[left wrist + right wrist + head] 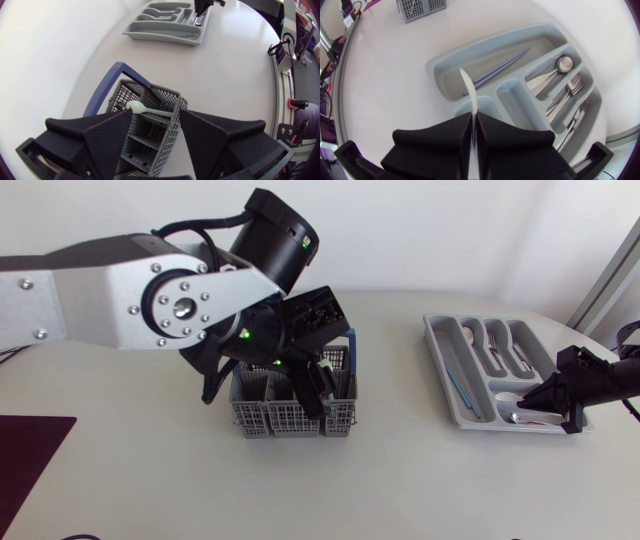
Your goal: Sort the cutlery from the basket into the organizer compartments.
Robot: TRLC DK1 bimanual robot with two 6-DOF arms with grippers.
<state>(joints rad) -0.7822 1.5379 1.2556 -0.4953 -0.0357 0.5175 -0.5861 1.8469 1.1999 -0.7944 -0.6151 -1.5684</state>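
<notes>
The grey cutlery basket (262,418) with a blue handle stands mid-table, under my left arm. My left gripper (303,388) hangs over it, open, its fingers (107,135) either side of the basket (150,137). A white plastic spoon (142,107) lies across the basket's top between them. At the right sits the grey organizer (437,360). My right gripper (550,395) is above its near end, shut on a thin white utensil (471,97) that points out over the organizer (437,75). A blue stick (497,70), a spoon (555,70) and forks (567,92) lie in separate compartments.
A dark purple mat (25,465) lies at the table's left front edge. Bare table spreads between the basket and the organizer (160,35). My left arm's big links (150,290) stretch over the table's left half.
</notes>
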